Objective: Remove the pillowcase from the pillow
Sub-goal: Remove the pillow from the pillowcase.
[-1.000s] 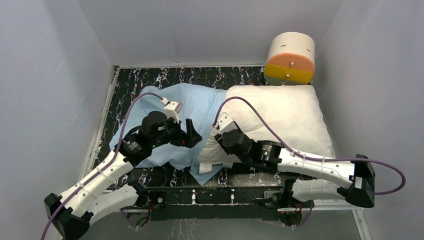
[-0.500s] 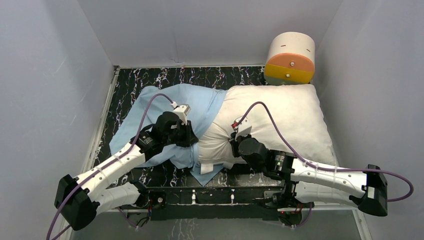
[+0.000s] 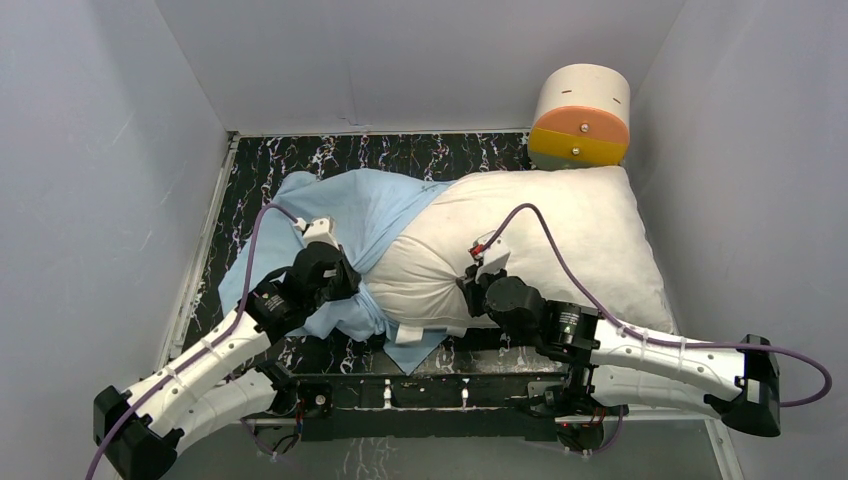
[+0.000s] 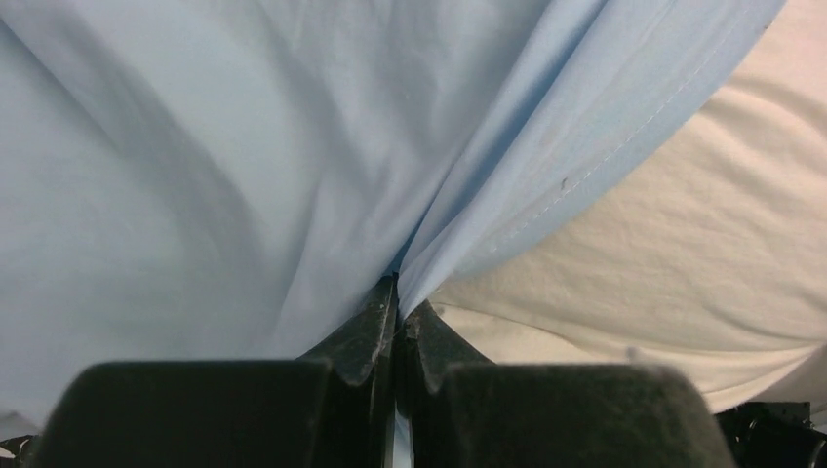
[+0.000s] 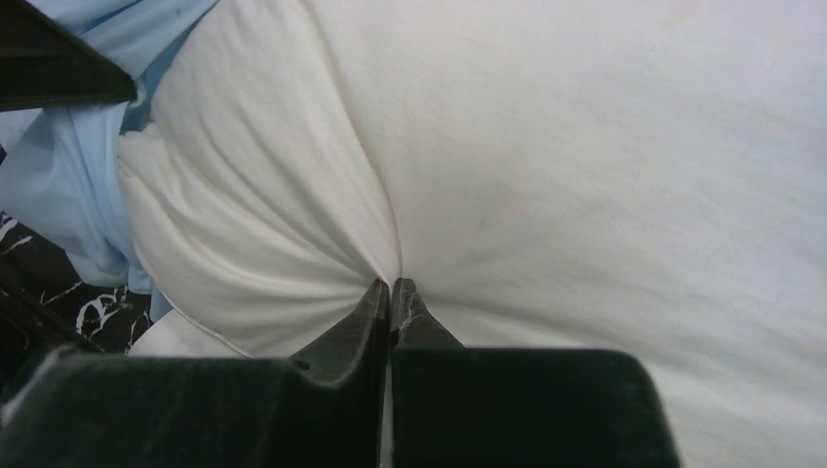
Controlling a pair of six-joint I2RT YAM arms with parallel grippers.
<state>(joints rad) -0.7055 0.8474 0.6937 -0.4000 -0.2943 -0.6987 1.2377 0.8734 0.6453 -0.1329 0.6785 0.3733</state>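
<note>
The plump white pillow (image 3: 560, 225) lies across the right half of the table, most of it bare. The light blue pillowcase (image 3: 360, 205) still wraps its left end and bunches up on the left. My left gripper (image 3: 352, 283) is shut on a pinch of the pillowcase (image 4: 293, 175), and the blue folds fan out from its tips (image 4: 398, 292). My right gripper (image 3: 468, 290) is shut on a pinch of the pillow (image 5: 546, 146) near its front left part, where white creases run into the tips (image 5: 390, 289).
A round cream-and-orange drum (image 3: 580, 118) stands at the back right, touching the pillow's far edge. Grey walls close in the black marbled table (image 3: 300, 160) on three sides. A corner of the blue fabric (image 3: 410, 348) hangs near the front edge.
Both grippers have closed, the left on the blue fabric and the right on the pillow. The left arm has pulled toward the near left, dragging the pillowcase off more of the pillow.
</note>
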